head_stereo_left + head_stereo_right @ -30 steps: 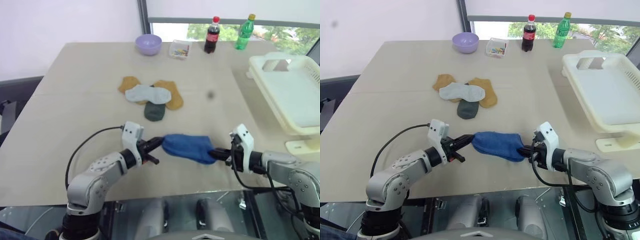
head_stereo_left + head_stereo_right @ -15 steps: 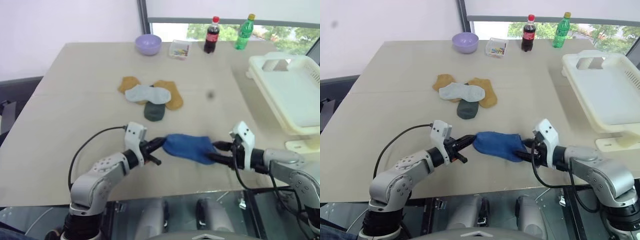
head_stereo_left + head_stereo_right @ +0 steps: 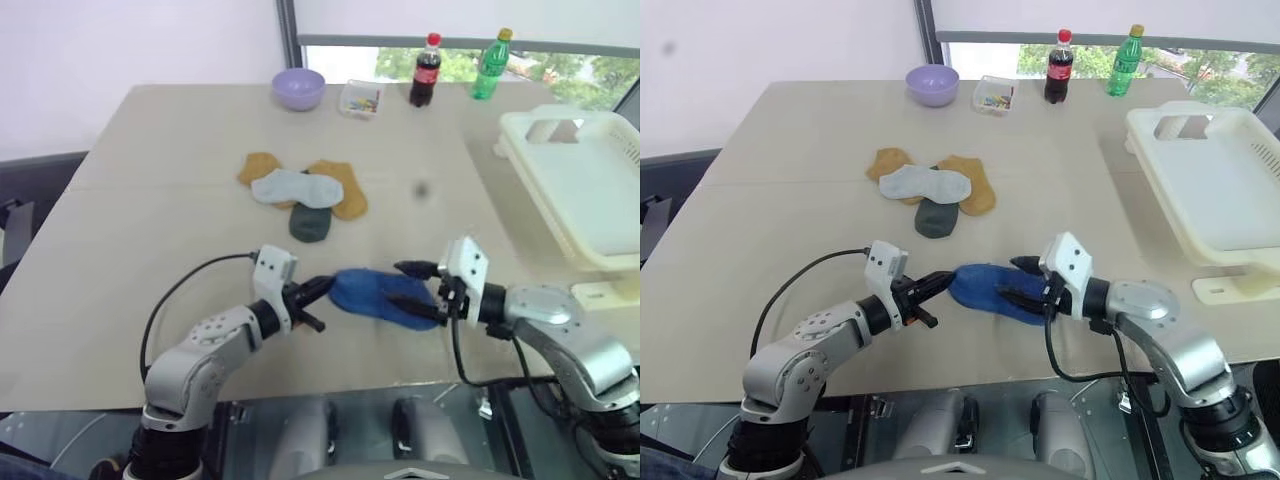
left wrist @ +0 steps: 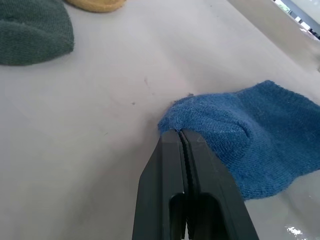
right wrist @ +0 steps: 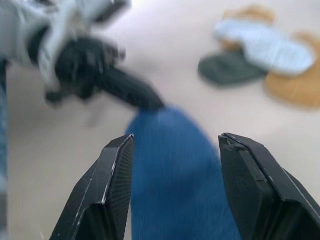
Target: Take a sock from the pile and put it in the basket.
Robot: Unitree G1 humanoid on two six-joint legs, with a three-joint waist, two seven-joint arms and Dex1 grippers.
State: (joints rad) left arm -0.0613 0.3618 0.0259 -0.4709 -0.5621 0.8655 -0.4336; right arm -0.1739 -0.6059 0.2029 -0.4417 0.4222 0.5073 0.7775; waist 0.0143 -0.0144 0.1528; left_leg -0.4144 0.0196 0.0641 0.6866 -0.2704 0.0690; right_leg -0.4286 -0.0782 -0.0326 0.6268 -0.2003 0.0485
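While the blue sock [image 3: 382, 294] lies on the table [image 3: 150, 190] near the front edge, well apart from the pile [image 3: 300, 193], your L gripper [image 4: 179, 135] is pressed shut on its near end: the wrist view shows a pinch of blue knit caught at the fingertips, w/ the rest of the sock sagging onto the tabletop. That grip looks like an anchor, holding one end so the other arm can take the far end. Your R gripper [image 3: 1021, 283] sits at the sock's opposite end w/ its fingers [image 5: 114, 165] spread, one above and one below/beside the fabric, nothing pinched; in its wrist view the sock runs between the two open fingers, so I'd judge it's lined up for a regrip, not yet closed. The pile itself (grey, mustard, dark green) sits mid-table, untouched by either arm. The basket [image 3: 610, 235] is on the R side of the table, well apart from the sock, and nothing shows inside it from here. Beyond that, at the far edge: a lilac bowl [image 3: 298, 87], a small clear box [image 3: 360, 99], and two bottles [image 3: 425, 70] by the window.
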